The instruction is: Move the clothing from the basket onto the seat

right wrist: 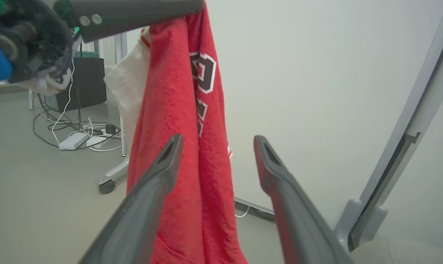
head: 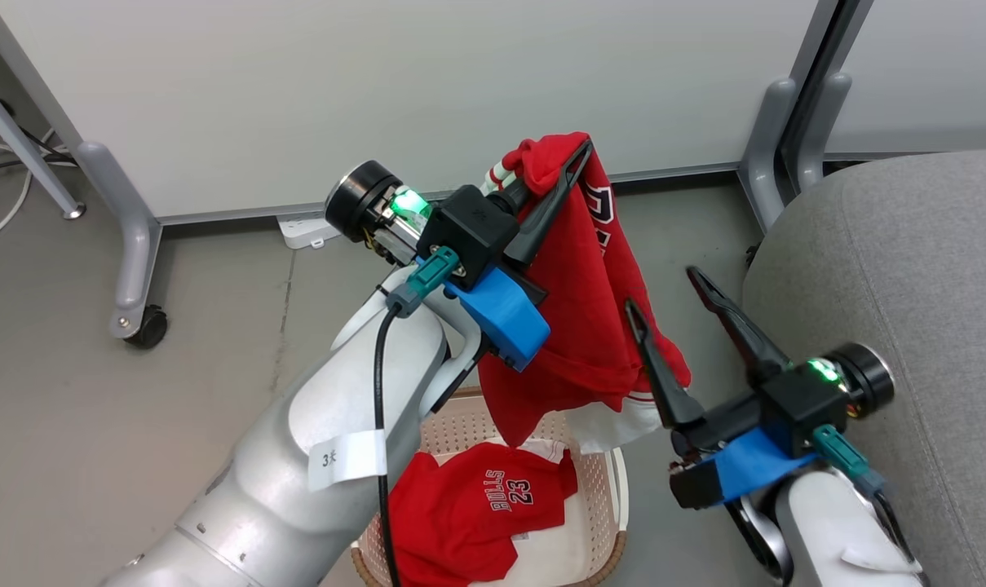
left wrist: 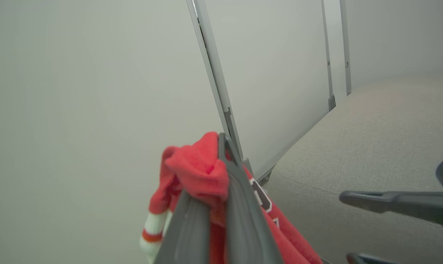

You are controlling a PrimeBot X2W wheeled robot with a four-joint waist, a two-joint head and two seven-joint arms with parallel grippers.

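L gripper (head: 572, 163), top centre of head view, pinched shut on red jersey (head: 590, 326), which hangs long-axis vertical above basket (head: 600, 489). R gripper (head: 662, 292), lower right, fingers spread, holds nothing, just beside the hanging cloth. The seat (head: 892, 269) lies right of jersey; R arm is nearer it. 2nd jersey (head: 476, 505) lies in basket, bottom centre.
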